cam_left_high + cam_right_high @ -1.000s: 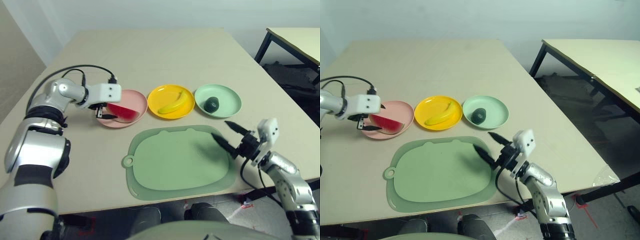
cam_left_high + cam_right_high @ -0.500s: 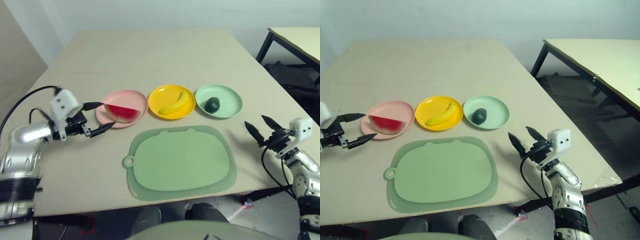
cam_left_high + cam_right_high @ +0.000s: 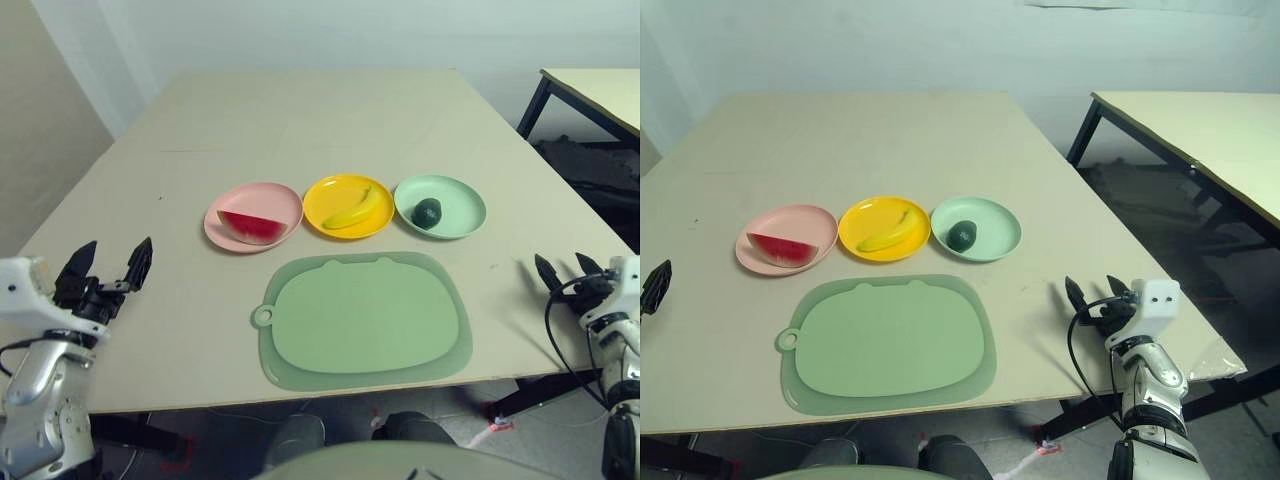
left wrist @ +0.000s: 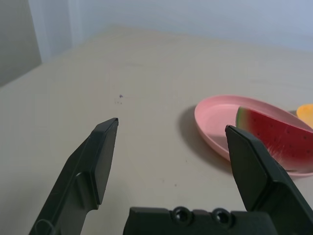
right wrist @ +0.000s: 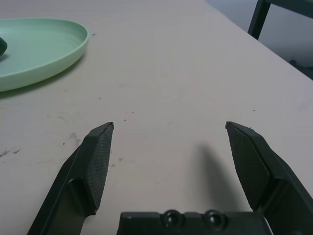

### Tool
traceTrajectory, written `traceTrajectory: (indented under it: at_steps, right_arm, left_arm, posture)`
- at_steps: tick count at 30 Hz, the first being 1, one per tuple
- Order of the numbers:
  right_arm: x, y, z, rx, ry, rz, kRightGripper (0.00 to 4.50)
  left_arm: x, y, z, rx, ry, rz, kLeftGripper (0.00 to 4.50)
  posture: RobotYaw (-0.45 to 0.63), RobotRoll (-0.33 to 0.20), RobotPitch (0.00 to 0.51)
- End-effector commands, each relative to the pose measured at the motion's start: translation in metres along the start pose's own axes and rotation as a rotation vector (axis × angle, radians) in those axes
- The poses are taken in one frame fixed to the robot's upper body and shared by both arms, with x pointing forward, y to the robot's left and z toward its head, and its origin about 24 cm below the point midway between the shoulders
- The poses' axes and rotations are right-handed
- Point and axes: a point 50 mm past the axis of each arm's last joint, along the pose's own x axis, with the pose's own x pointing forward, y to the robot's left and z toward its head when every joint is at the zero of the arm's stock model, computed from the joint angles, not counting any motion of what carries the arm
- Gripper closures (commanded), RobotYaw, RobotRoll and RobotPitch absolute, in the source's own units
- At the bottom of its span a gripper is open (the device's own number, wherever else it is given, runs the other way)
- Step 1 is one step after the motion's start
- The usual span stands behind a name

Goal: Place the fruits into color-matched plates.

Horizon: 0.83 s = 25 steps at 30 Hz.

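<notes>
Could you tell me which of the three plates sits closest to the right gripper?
The mint green plate, holding the avocado. It ends the row on the right gripper's side; the yellow plate sits in the middle and the pink plate farthest off.

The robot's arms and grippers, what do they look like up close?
Both forearms are shiny silver. Each ends in a white block at the wrist carrying a gripper of two black, tapered, pointed fingers: the left gripper and the right gripper. A thin black cable loops beside each wrist. The finger pads are finely textured.
</notes>
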Motion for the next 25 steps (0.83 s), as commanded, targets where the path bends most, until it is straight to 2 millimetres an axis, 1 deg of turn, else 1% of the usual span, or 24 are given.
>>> traceTrajectory:
  at_steps: [1, 5, 9, 15, 21, 25]
  right_arm:
    - [0.004, 0.004, 0.009, -0.053, -0.053, 0.078, 0.0]
    - [0.005, 0.016, 0.009, -0.105, -0.091, 0.177, 0.0]
    - [0.008, 0.019, 0.011, -0.106, -0.104, 0.176, 0.0]
    - [0.024, 0.022, 0.022, -0.072, -0.142, 0.166, 0.0]
    - [0.026, 0.026, 0.022, -0.041, -0.152, 0.153, 0.0]
    - [0.027, 0.028, 0.024, -0.033, -0.158, 0.157, 0.0]
  left_arm:
    - [-0.004, 0.003, -0.014, 0.011, 0.054, 0.0, 0.03]
    - [-0.013, 0.012, -0.027, 0.031, 0.113, -0.006, 0.03]
    - [-0.02, 0.018, -0.035, 0.029, 0.148, -0.003, 0.03]
    - [-0.009, 0.016, -0.027, 0.026, 0.109, -0.011, 0.03]
    - [-0.004, 0.02, -0.028, 0.027, 0.11, -0.008, 0.03]
    - [0.005, 0.012, -0.023, 0.035, 0.098, -0.029, 0.03]
  posture:
    - [0.14, 0.0, 0.0]
    - [0.15, 0.0, 0.001]
    - [0.17, 0.0, 0.006]
    - [0.19, 0.0, 0.0]
    - [0.19, 0.0, 0.0]
    - [0.2, 0.0, 0.0]
